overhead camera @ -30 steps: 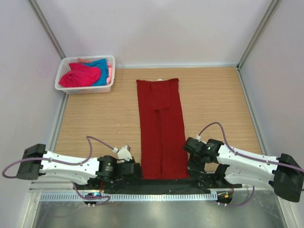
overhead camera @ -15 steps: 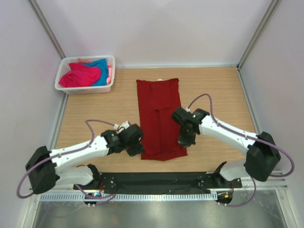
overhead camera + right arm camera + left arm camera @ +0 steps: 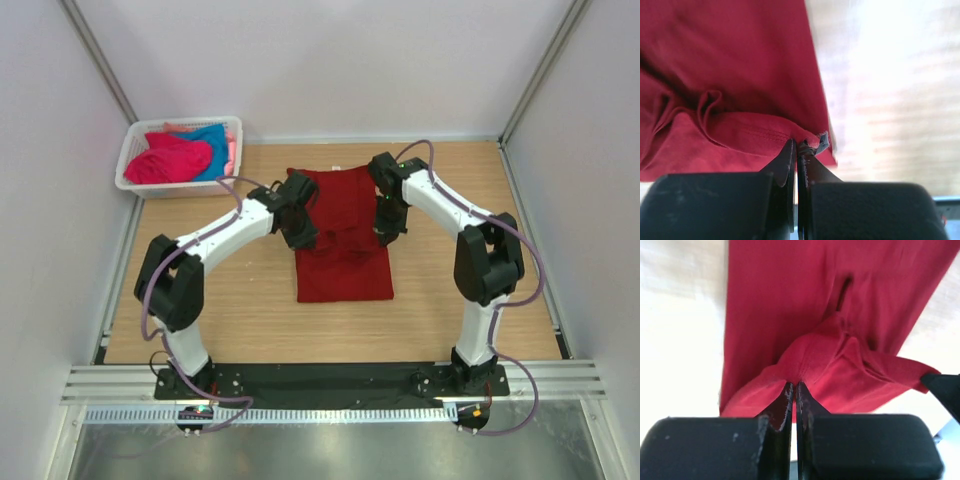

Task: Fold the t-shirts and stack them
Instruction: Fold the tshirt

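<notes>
Left claw (image 3: 793, 386): clamped shut on a hem corner of the red shirt (image 3: 345, 272), cloth bunched ahead.
Right claw (image 3: 798, 145): pinched tight on the other corner, stitched edge caught.
Shirt: draped between both claws, doubled over itself.
Step, as judged: hem to be laid level at the collar, edges matched, corners released together.
Others: pink shirt (image 3: 170, 160) and blue shirt (image 3: 212, 140) lie in the basket (image 3: 180, 188), well off the left claw.

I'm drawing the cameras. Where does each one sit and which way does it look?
Top external: high behind the bases, looking down at the table; left arm and right arm show.
Left wrist: on that arm, looking past the left gripper, shut on the dark red t-shirt.
Right wrist: likewise; right gripper shut on its hem.
Shared: both wrist views show that t-shirt.
</notes>
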Tool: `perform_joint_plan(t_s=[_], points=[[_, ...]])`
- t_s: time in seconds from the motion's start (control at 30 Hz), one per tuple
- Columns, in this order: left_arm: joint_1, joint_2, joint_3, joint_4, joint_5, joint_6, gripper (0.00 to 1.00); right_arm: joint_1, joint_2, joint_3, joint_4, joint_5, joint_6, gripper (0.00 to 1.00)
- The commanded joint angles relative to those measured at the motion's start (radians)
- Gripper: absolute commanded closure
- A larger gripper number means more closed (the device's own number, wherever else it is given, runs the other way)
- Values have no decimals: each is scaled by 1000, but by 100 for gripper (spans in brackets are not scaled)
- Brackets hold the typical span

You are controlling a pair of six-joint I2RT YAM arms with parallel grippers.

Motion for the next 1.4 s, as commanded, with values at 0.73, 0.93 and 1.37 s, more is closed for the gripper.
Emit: perform_joint_plan(t_s=[0.73, 0.93, 1.37], points=[[202, 288, 290, -74, 76, 122, 100, -116, 329, 408, 24, -112, -176, 99], [210, 326, 320, -102, 63, 114, 100, -119, 387, 463, 15, -132, -179, 96], [164, 183, 276, -107, -30, 255, 63, -118, 224, 363, 18, -65, -93, 68]])
